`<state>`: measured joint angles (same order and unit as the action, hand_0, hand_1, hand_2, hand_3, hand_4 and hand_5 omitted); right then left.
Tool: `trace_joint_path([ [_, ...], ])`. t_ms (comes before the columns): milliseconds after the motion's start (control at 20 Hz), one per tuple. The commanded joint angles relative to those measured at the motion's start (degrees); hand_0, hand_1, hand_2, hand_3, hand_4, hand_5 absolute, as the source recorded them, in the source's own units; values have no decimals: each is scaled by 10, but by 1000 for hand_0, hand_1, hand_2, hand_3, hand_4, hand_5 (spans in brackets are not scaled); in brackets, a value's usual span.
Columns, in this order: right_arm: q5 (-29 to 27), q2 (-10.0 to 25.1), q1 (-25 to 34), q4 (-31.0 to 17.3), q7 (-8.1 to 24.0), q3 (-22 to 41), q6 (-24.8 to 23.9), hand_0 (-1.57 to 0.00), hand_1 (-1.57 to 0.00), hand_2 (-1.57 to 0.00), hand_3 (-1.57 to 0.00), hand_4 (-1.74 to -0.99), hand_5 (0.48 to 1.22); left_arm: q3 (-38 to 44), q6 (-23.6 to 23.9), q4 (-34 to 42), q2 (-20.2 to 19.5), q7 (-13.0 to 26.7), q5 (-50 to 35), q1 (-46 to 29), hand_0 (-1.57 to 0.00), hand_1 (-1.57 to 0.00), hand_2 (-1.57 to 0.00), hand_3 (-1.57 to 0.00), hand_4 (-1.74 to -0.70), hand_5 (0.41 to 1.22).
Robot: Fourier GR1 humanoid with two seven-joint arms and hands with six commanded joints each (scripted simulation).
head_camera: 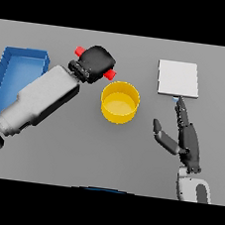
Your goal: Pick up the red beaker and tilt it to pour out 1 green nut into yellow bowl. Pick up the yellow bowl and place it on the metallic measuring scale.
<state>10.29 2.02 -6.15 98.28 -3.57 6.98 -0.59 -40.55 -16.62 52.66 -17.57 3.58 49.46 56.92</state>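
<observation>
My left hand is curled round the red beaker, which lies tilted almost on its side; only its red ends show past the hand, one at upper left and one pointing toward the yellow bowl. The bowl stands just below and right of the beaker's mouth. No green nut shows in the bowl or the beaker. The metallic measuring scale, a pale square plate, lies at the upper right. My right hand rests open below the scale, fingers straight and pointing at its front edge.
A blue tray with raised walls sits at the far left, beside my left forearm.
</observation>
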Motion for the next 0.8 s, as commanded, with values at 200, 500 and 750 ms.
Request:
trace_joint_path([
  [200,18,-4,3,5,-4,6,-14,1,1,1,1,-1221,610,-59,-21,-30,6,-60,51,44,-1571,-1571,-1571,-1458,-1727,1219],
  [500,31,-4,6,-1,-14,3,-29,1,1,1,1,-1173,572,-128,-21,-53,6,-101,131,98,-1571,-1571,-1571,-1541,-1736,1221],
  [750,15,-1,4,0,-18,-3,-19,1,1,1,1,-1135,567,-182,-22,-59,5,-128,187,123,-1571,-1571,-1571,-1561,-1737,1221],
])
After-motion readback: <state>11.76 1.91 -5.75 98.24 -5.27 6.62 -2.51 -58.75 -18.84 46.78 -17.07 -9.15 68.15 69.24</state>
